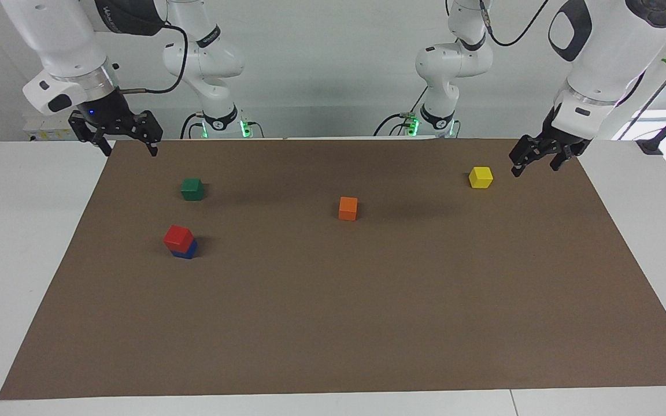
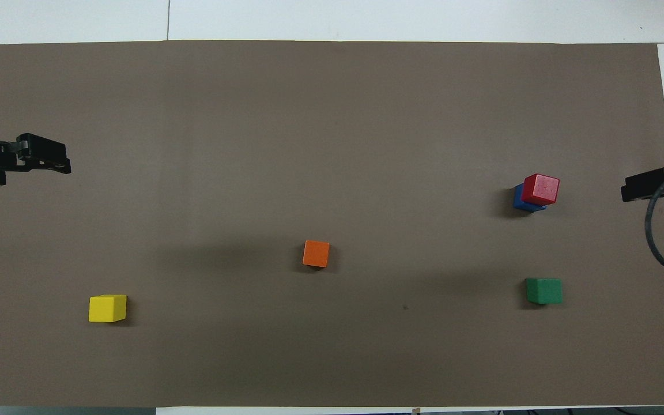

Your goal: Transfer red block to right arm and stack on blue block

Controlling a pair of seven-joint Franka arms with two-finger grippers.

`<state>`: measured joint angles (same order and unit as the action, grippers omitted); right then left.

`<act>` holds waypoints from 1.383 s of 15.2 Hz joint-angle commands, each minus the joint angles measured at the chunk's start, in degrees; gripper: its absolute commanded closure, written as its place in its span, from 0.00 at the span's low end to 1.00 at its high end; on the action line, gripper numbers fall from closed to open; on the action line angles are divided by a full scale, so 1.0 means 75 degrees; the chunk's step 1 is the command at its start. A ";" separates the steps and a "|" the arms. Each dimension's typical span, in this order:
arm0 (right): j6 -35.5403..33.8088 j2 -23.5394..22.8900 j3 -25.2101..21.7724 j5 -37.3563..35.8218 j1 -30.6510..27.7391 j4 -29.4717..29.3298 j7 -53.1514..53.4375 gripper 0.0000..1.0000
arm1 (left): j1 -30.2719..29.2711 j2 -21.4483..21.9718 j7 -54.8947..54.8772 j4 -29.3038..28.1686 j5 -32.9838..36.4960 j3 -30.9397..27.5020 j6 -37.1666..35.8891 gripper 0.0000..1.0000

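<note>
The red block (image 1: 178, 237) sits on top of the blue block (image 1: 187, 251), toward the right arm's end of the table. The 2 cubes are touching, and the red one is turned a little and shifted off square, so an edge and a corner of the blue one show beneath it (in the overhead view that blue sliver peeks out on the side toward the left arm's end). Nothing is gripping either cube.

The right gripper (image 1: 129, 147) hangs in the air over the edge of the brown mat (image 1: 333, 323) at the right arm's end, about midway between the robots' side of the table and the far side. Its fingers are spread wide apart and there is nothing between them.

The left gripper (image 1: 535, 163) hangs over the mat's edge at the left arm's end, well away from the yellow block (image 1: 481, 177). Its fingers are parted as well and hold nothing.

3 other cubes lie singly on the mat. The green block (image 1: 192, 189) rests nearer to the robots than the red-on-blue stack, at the same end of the table. The orange block (image 1: 348, 208) stands around the middle of the mat, well apart from the rest. The yellow one lies toward the left arm's end.
</note>
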<state>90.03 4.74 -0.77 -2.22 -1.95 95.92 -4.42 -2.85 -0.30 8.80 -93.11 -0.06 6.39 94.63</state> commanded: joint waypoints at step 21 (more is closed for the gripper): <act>-0.0906 -0.0374 -0.0179 0.0191 -0.0197 -0.0872 -0.0360 0.00 | -0.0065 0.0086 -0.0025 -0.0019 -0.0097 -0.0009 -0.0125 0.00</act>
